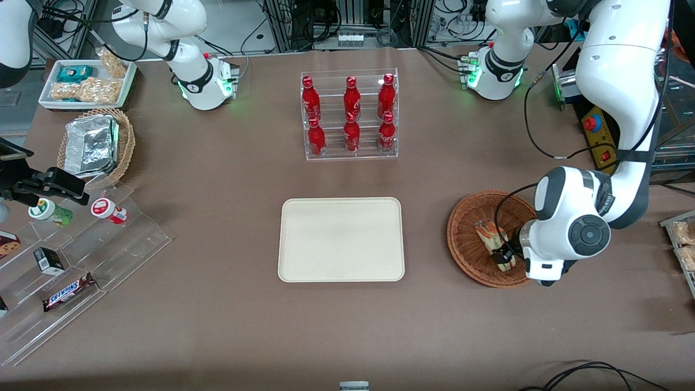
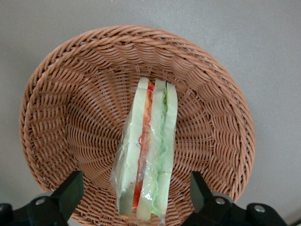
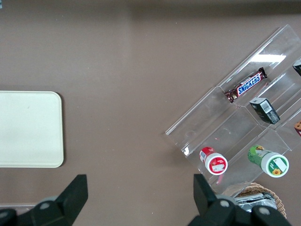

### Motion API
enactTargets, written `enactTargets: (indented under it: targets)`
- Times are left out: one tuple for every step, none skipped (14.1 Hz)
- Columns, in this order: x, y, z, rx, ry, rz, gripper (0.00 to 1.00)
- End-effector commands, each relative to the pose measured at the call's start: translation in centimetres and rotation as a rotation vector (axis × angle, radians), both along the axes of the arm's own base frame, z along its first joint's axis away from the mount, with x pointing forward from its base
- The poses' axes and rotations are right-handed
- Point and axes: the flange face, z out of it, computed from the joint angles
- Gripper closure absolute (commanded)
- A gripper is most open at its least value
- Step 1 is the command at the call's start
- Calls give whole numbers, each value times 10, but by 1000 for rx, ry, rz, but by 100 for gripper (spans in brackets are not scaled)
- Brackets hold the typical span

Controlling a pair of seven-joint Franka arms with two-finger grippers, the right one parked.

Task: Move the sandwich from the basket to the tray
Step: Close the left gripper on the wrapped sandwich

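Hovering low over the basket (image 1: 471, 239), the gripper (image 1: 504, 255) has its jaws spread apart, one finger (image 2: 70, 190) on each side of the sandwich (image 2: 148, 155) without touching it, as the left wrist view shows. The sandwich lies in the basket, resting on the woven floor with its pale bread, orange-red and green layers visible through clear wrap. The basket sits on the brown worktop (image 1: 217, 326) toward the working arm's end, beside the tray (image 1: 341, 239) and apart from it. The tray lies flat near the middle of the worktop with nothing on it.

Toward the parked arm's end, a clear stepped display stand (image 1: 81, 271) holds a Snickers bar (image 1: 68, 291), a small dark box (image 1: 50, 260), a red-capped cup (image 1: 108, 210) and a green-labelled cup (image 1: 50, 212). Farther from the front camera than that stand sits a lighter wicker basket with foil (image 1: 95, 145), and farther still a small white tray of snacks (image 1: 87, 82). Farther from the front camera than the cream tray, a clear rack (image 1: 350, 117) holds six red bottles (image 1: 351, 100) upright in two rows.
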Motion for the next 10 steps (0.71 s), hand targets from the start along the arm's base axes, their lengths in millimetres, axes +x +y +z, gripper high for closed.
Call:
enactTargets:
  targets:
    - [1,-9,-14,12,-8,4,0]
    - [-1,-10,-25,7,-9,3,0]
    - [-4,-13,-34,-1,-30,2,0]
    - [-8,-14,-44,-6,-44,9,0]
    - [-13,-16,-54,-12,-57,14,0]
    - [-16,-16,-59,-14,-66,17,2]
    - [-16,-16,-58,-11,-66,33,25]
    - [-16,-15,-56,-1,-68,82,65]
    - [-16,-16,-52,5,-71,116,83]
    - [-17,-26,-44,8,-79,99,89]
